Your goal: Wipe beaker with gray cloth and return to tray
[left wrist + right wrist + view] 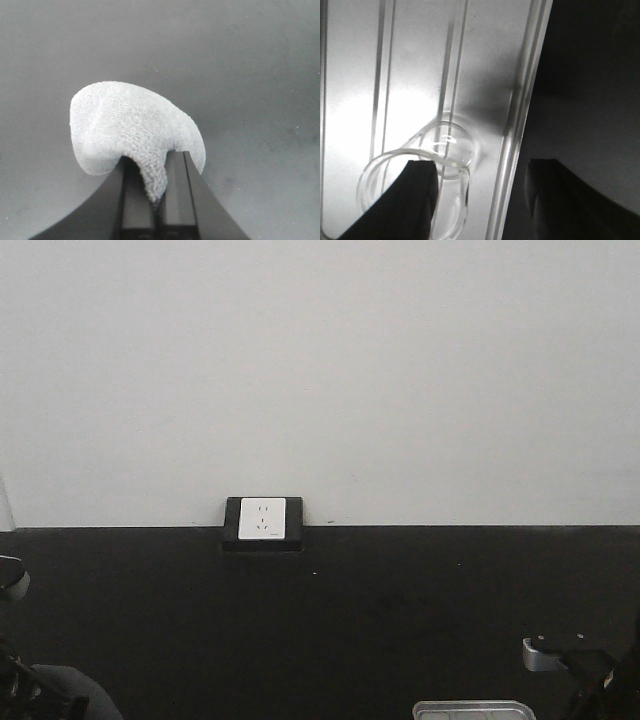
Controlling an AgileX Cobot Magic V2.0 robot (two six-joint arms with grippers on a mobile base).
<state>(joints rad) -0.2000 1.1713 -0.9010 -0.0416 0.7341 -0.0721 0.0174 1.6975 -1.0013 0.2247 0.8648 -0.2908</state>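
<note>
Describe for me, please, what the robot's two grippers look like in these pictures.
The left gripper has two flat, straight black fingers side by side, rising from a wide black base with curved edges. The right gripper shows two broad black fingers with slanted tips. No cables or markings show. In the front view the right arm is black with a silver-grey metal part.

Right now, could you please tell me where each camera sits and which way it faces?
Front view: on the robot, facing a wall socket across the black table; arms show in lower corners.
Left wrist: looks along the left end effector, shut on the gray cloth.
Right wrist: looks down past the open right end effector at the beaker on the tray.
Shared: front and right wrist both show the tray.
</note>
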